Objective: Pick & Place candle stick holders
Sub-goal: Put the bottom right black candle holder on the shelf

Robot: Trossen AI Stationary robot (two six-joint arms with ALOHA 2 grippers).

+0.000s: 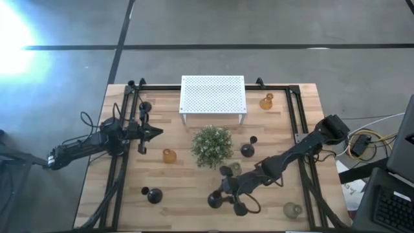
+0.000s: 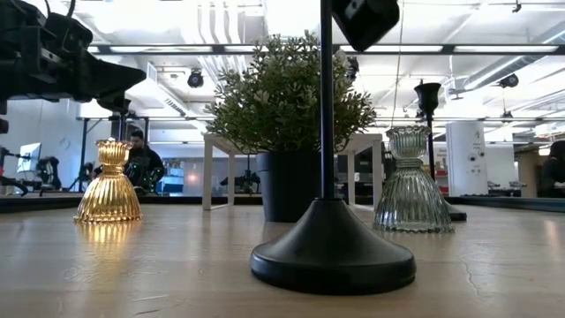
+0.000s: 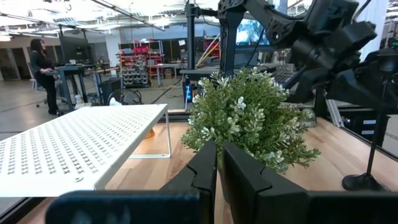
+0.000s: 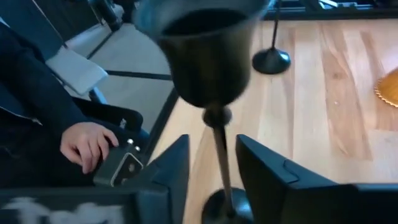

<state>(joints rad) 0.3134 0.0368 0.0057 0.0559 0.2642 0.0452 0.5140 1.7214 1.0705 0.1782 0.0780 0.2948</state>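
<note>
Nearest the low camera stands a tall black candle stick holder (image 2: 331, 249), its thin stem rising from a round base on the near part of the wooden table (image 1: 194, 188). The right gripper (image 4: 211, 165) sits at this stem, its fingers spread either side of it and not visibly pressing; the holder's dark cup fills the wrist view just above them. A second tall black stem (image 4: 271, 57) stands farther off on the wood. Behind the first holder are the green plant (image 1: 212, 145), a clear-grey ribbed holder (image 2: 410, 181) to its right and an amber ribbed holder (image 2: 109, 183) to its left. Another amber holder (image 1: 266, 101) stands at the far right beside the white perforated stand (image 1: 213, 95). The left gripper (image 3: 217, 163) hovers over the left side, fingers nearly together and empty, pointing toward the plant. A person's hand (image 4: 90, 143) rests beyond the table edge. No writing or labels can be read.
</note>
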